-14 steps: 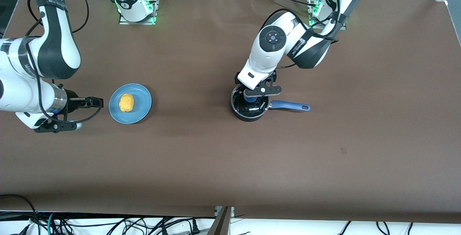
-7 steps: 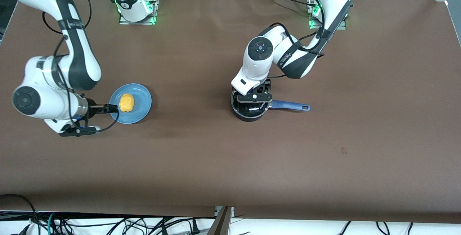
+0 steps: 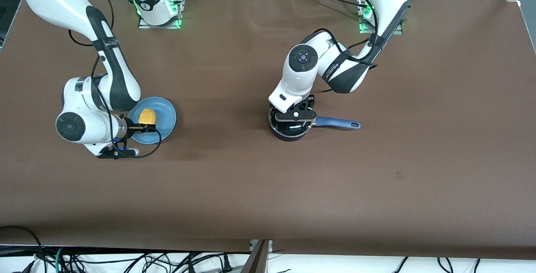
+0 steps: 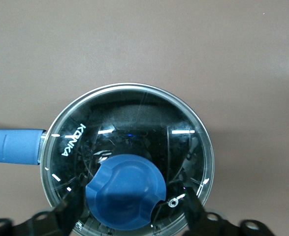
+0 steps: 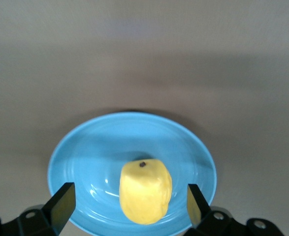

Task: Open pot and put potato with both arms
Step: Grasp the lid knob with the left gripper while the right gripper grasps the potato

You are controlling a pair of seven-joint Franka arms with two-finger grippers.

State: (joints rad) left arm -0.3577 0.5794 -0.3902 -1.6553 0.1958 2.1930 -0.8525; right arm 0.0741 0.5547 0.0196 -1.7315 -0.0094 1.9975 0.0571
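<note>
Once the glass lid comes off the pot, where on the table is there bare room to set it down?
Bare brown table lies nearer the front camera than the black saucepan with the blue handle, and between it and the flat blue plate. It is crowded at the clear glass lid, under the open left gripper, and at the plate, where the open right gripper is coming down over the yellow potato.

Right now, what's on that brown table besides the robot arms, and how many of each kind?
Pot, glass lid still on: 1
Potato: 1
Blue plate under the potato: 1
Total: 3
</note>
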